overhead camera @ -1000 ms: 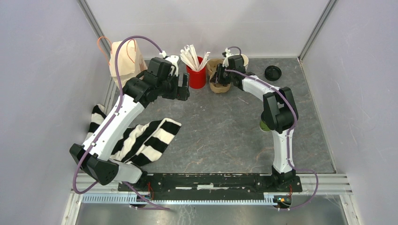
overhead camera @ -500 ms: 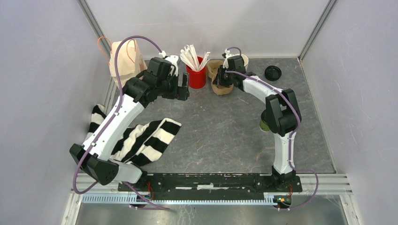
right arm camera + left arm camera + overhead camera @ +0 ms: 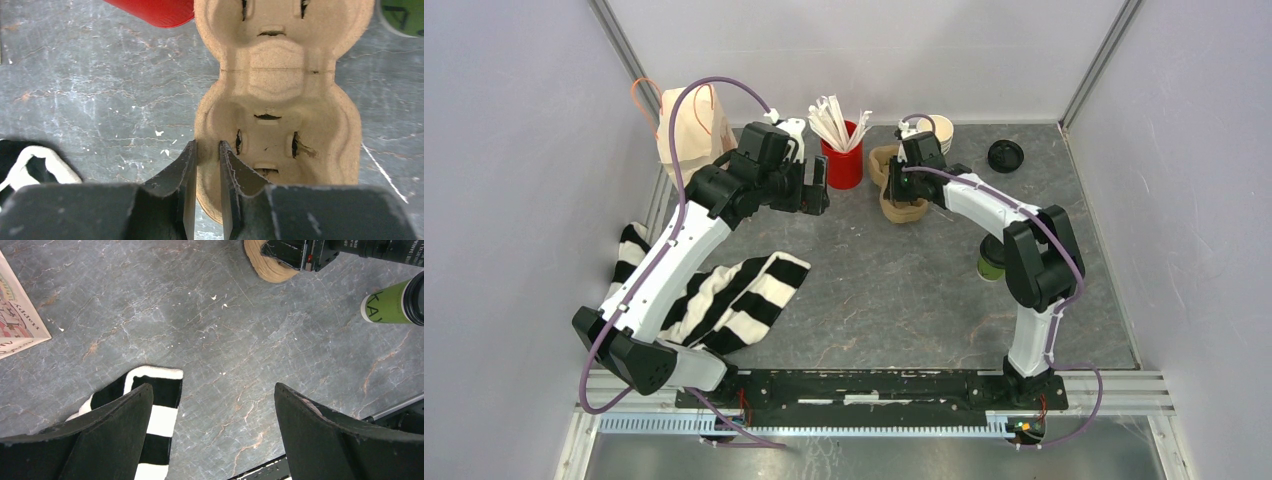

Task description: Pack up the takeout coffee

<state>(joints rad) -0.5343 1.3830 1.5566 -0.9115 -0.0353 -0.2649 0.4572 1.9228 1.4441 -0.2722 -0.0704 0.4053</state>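
The takeout coffee (image 3: 991,266), a green cup with black lettering and a black lid, stands at mid-right, half hidden behind my right arm's elbow. It shows better at the right edge of the left wrist view (image 3: 395,305). My right gripper (image 3: 904,172) (image 3: 207,145) is shut on the side rim of a brown cardboard cup carrier (image 3: 902,200) (image 3: 280,100), whose two cup holes are empty. My left gripper (image 3: 817,185) (image 3: 213,390) hangs wide open above bare table, holding nothing, left of the carrier.
A paper bag (image 3: 689,125) stands at the back left, next to a red cup of white paper-wrapped straws. A stack of lidless white cups (image 3: 939,127) and a lone black lid (image 3: 1006,155) sit at the back right. A striped cloth (image 3: 734,295) lies front left.
My right gripper's jaws have closed on the carrier's rim and drawn the carrier a little toward the front. The right elbow swung right, uncovering more of the coffee. The left arm stayed still.
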